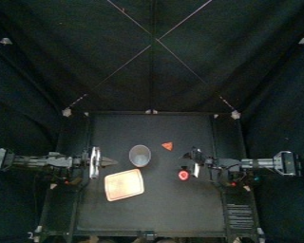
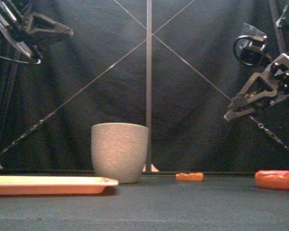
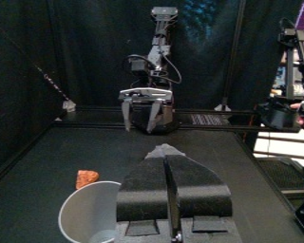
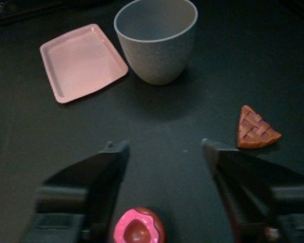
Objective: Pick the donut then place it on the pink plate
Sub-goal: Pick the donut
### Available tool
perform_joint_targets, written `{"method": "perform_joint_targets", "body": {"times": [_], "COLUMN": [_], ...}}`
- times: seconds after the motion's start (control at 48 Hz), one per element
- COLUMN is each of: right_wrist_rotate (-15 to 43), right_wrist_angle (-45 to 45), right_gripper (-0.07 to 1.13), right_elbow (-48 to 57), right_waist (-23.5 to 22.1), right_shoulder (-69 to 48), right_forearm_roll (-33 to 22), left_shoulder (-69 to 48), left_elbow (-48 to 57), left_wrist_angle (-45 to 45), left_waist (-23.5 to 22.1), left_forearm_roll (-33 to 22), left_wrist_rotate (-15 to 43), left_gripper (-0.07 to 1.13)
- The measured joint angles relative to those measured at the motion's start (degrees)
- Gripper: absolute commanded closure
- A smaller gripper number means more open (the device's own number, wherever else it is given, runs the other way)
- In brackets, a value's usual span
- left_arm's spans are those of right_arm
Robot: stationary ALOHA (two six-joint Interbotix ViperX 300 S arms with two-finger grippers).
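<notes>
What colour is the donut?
Pink. The donut shows best in the right wrist view.

The scene is dim, the black curtains (image 1: 66, 57) swallowing light. The pink tray (image 1: 124, 186), at eight o'clock on the table (image 1: 155, 216), shows brightest; the donut (image 1: 182, 175), at three o'clock, glows.

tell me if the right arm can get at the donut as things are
Probably yes. The right gripper hangs open above the donut, which lies in line with the gap between its jaws, with nothing over it. The cup and tray sit well off.
</notes>
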Motion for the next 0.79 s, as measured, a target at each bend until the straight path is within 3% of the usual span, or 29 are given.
{"method": "perform_joint_targets", "body": {"times": [0.125, 0.479, 0.792], "right_wrist_rotate": [0.26, 0.35, 0.26], "right_wrist_angle": [0.70, 10.11, 14.06], "right_gripper": [0.02, 0.02, 0.02], "right_elbow": [0.00, -0.26, -0.88], "right_waist": [0.18, 5.10, 5.54], "right_shoulder": [1.41, 7.91, 11.34], "right_forearm_roll": [1.41, 6.86, 10.28], "left_shoulder": [0.00, 0.00, 0.00], "left_elbow": [0.00, 0.00, 0.79], "left_wrist_angle": [0.00, 0.00, 0.00], "left_waist": [0.44, 1.32, 2.72], "left_forearm_roll": [0.00, -0.09, -1.67], "left_wrist_rotate": [0.00, -0.18, -0.26], "left_gripper": [1.07, 1.07, 1.07]}}
